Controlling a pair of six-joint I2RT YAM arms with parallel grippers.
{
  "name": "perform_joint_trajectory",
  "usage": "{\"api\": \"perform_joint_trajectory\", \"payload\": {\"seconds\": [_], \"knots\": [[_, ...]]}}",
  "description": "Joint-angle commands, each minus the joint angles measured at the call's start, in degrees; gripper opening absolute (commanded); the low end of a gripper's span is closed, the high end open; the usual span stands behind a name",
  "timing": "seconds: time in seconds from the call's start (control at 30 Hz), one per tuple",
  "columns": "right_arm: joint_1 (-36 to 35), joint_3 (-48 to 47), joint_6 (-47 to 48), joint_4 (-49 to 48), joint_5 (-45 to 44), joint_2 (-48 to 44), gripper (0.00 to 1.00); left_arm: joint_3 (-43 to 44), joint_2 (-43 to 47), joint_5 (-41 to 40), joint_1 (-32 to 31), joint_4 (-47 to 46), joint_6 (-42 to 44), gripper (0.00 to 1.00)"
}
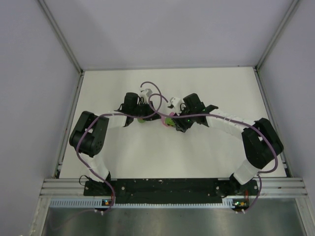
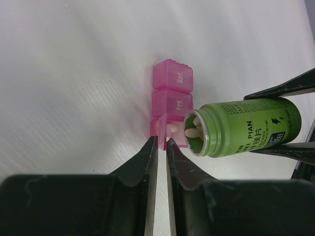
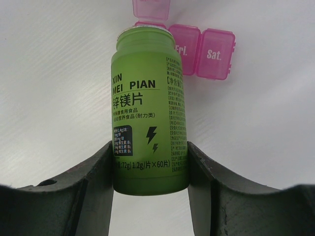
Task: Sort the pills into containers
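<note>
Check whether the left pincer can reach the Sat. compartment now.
Probably yes, once it releases the open lid it pinches: the Sat. compartment lies straight ahead of the left pincer, its lid shut; the green bottle in the right pincer tilts over the open compartment.

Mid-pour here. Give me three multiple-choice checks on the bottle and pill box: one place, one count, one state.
1. Where on the pill box is the green bottle mouth?
A) over a closed lid
B) at the open compartment beside Fri.
C) off its far end

2. How many lids show closed?
A) none
B) four
C) two

3. What state is the bottle in?
A) uncapped, gripped by the right gripper
B) capped, standing upright
C) uncapped, lying free

Answers:
1 B: the left wrist view shows the mouth right at the flipped-open compartment.
2 C: only Fri. and Sat. are shut.
3 A: pills show in the open mouth, and the right wrist view shows the fingers clamping the bottle's sides.
</note>
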State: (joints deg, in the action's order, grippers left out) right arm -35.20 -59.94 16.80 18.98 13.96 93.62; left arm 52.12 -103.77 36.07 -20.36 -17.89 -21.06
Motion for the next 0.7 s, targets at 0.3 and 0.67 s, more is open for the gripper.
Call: {"api": "perform_joint_trajectory", "payload": {"seconds": [0.3, 0.67], "knots": [[-0.7, 2.9, -1.7, -6.2, 0.1, -4.9, 0.0, 1.9, 1.6, -0.1, -0.1, -0.7, 0.7, 0.18], [-0.7, 5.6, -2.5, -10.4, 0.0, -7.0, 0.0, 2.1, 1.5, 0.0, -0.1, -0.3, 0.7, 0.19]]}}
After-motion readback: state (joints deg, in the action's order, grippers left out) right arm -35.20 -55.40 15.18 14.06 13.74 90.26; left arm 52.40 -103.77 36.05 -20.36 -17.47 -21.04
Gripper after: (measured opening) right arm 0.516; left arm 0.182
